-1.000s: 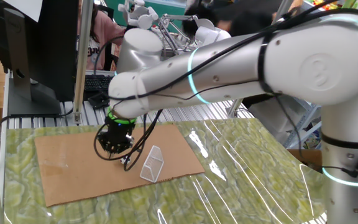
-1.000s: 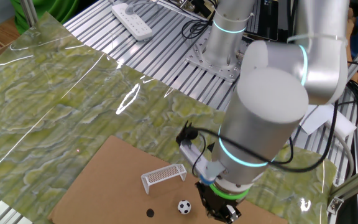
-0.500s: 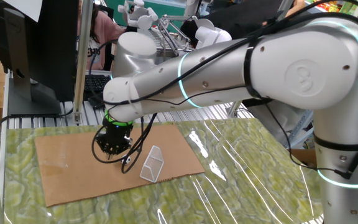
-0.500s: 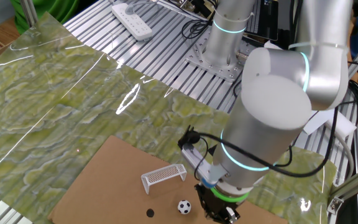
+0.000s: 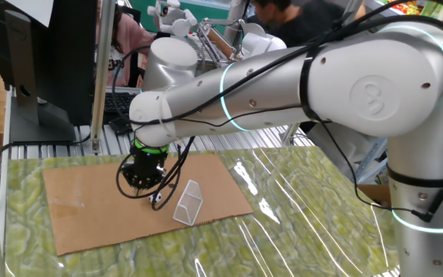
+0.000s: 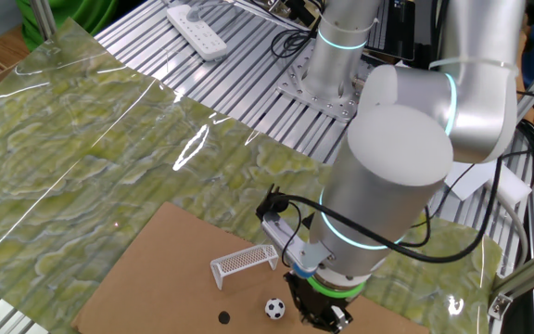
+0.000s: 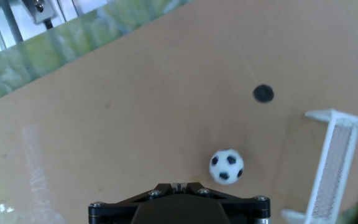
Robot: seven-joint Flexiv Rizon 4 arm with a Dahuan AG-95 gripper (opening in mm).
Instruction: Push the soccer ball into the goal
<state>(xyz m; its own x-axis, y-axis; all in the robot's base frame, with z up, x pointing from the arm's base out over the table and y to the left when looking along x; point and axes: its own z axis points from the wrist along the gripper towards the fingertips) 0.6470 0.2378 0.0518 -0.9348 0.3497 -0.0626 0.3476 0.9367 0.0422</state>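
The soccer ball is a tiny white ball with black patches lying on the brown cardboard sheet. The hand view shows the ball just ahead and right of my gripper, whose fingers are together and hold nothing. The white netted goal stands further right, its open side facing the ball. From the side, my gripper stands low over the cardboard, right of the ball, and the goal is beyond the ball. In the first fixed view the gripper is left of the goal.
A small flat dark round spot lies on the cardboard beyond the ball, also seen from the side. The cardboard lies on a green patterned mat. A black cable hangs from the wrist. A ribbed metal table lies behind.
My gripper has edged slightly toward the ball. The ball and the goal have not moved.
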